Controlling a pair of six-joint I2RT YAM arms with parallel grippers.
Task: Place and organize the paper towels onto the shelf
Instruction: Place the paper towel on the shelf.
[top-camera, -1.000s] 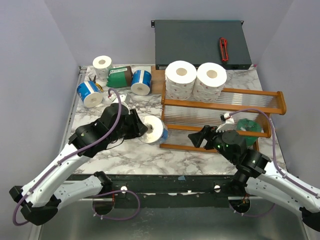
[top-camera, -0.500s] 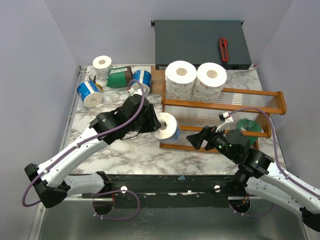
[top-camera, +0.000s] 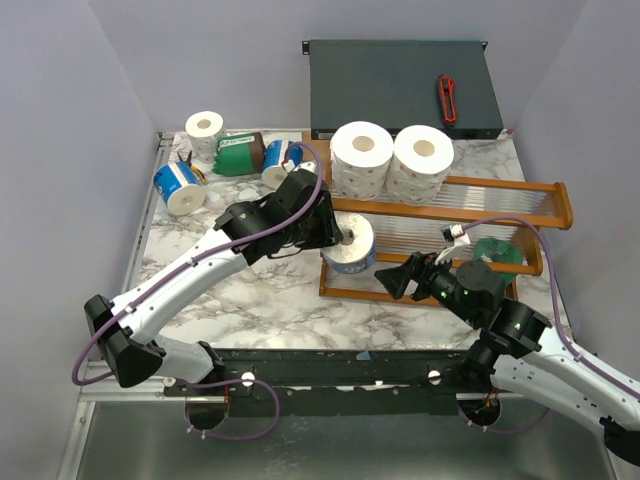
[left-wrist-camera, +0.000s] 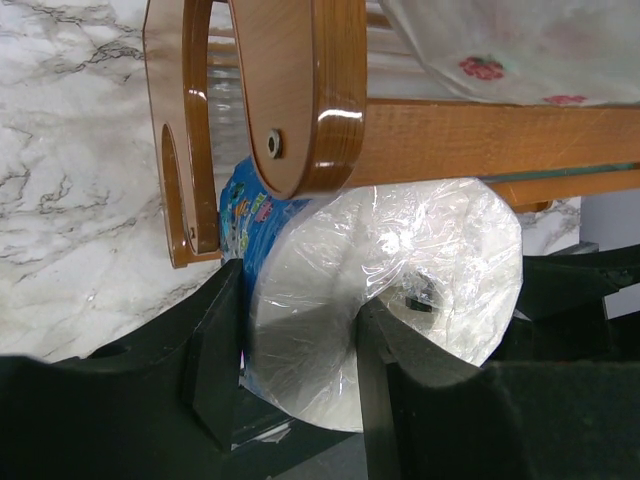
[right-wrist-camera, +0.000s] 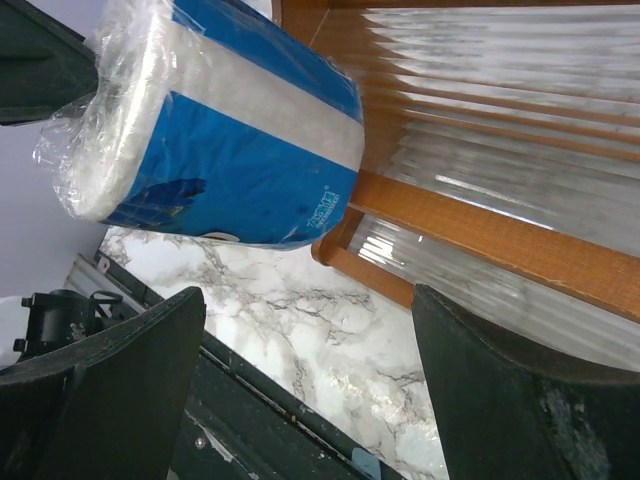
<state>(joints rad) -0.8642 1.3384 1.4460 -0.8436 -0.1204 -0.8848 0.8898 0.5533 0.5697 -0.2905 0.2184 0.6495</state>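
View from above a marble-patterned table (top-camera: 250, 290) with two robot arms. The left gripper (top-camera: 338, 237) is clamped on a blue-wrapped roll (top-camera: 356, 246) of paper towel at the left end of a three-tier wooden shelf (top-camera: 450, 185). From above, a black finger can be seen reaching to the roll's core. In the left wrist view one finger (left-wrist-camera: 215, 370) presses the outside of the roll and the other seems to reach into its hollow core, pinching the wall. The wooden end piece of the shelf cuts across the top of the roll there. Whether the roll rests on a tier or hangs just beside the frame cannot be told.

The right gripper (top-camera: 396, 278) sits near the shelf's front rail, its fingers (right-wrist-camera: 120, 390) spread wide with nothing between them.

Two white rolls (top-camera: 361, 158) stand touching on the top tier. A green-wrapped roll (top-camera: 497, 252) lies at the shelf's right end, half hidden behind the right arm.

Loose rolls (top-camera: 204, 128) lie at the table's back left corner, one of them blue and partly covered by the left arm. Behind the shelf is a dark grey box (top-camera: 390, 85) with a red-handled tool (top-camera: 446, 98) on it, too small to identify.
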